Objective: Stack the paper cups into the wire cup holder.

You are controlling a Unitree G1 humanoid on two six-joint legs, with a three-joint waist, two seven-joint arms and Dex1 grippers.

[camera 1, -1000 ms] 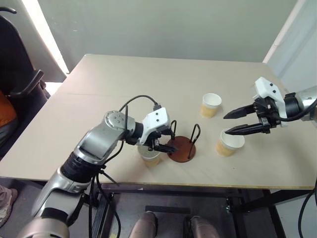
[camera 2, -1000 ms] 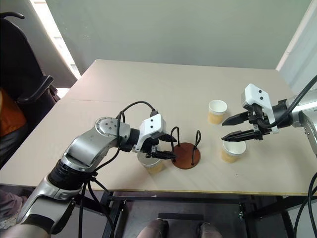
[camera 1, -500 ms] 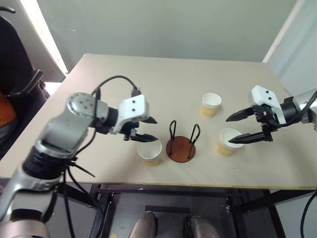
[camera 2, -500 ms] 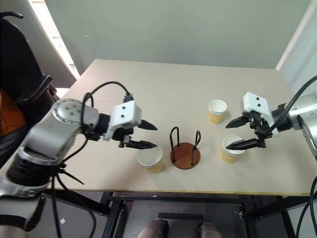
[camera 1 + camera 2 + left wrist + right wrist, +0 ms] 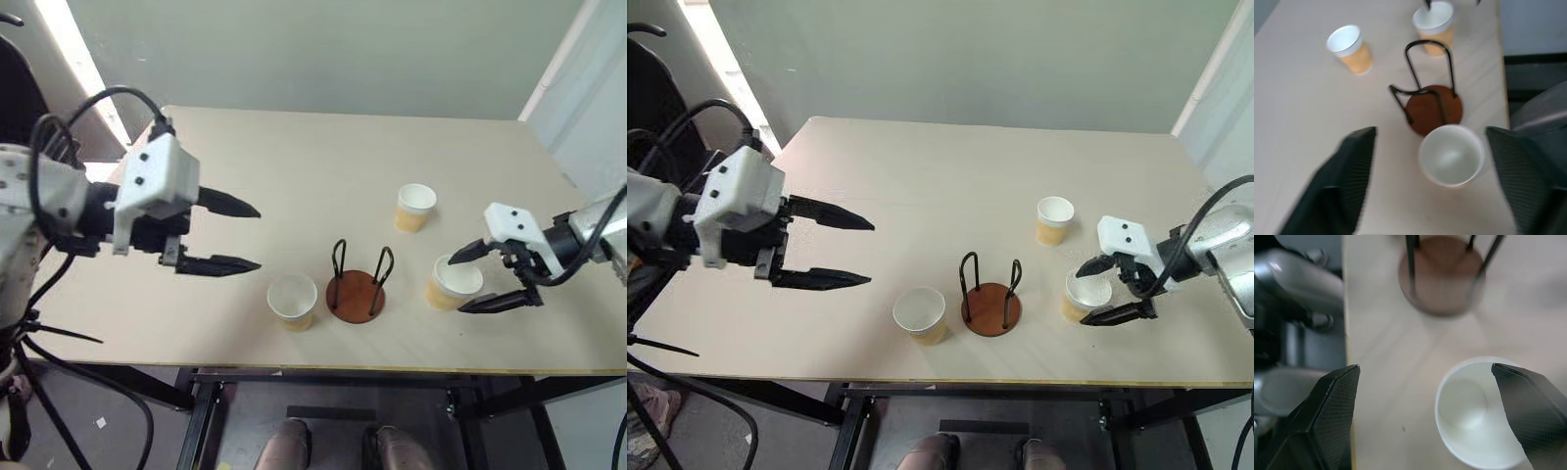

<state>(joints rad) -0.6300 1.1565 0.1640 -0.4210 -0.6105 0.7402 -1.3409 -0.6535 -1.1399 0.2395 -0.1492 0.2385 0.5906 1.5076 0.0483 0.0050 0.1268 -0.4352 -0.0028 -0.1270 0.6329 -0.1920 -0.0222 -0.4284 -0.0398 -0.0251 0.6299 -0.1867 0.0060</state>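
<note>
Three cups stand upright on the table (image 5: 294,157), none yet in the holder (image 5: 357,291); the near cup (image 5: 293,300) sits just left of the holder's disc base, the right cup (image 5: 453,280) stands a little off its right side, and the far cup (image 5: 415,207) stands further back, apart from the rest; the holder is empty, its two wire loops upright.

The left hand (image 5: 227,235) hangs above the table well to the left of the near cup, fingers spread wide, holding nothing; the right hand (image 5: 490,275) is low at the right cup, fingers wide, one on each side of it; I cannot tell whether either finger touches the wall, and the cup stands on the table, ungripped.

These cups look very light and thin-walled; a hard pinch would likely dent the wall or ovalise the rim, and a nudge could tip or slide one across the smooth table. The rolled rim is the stiffest part, so a gentle hold across the upper wall just under the rim seems best, with the cup kept upright; the taper may let it slip downward in a loose hold. The cup must drop between the loops, and the light holder could shift if a wire is bumped.
</note>
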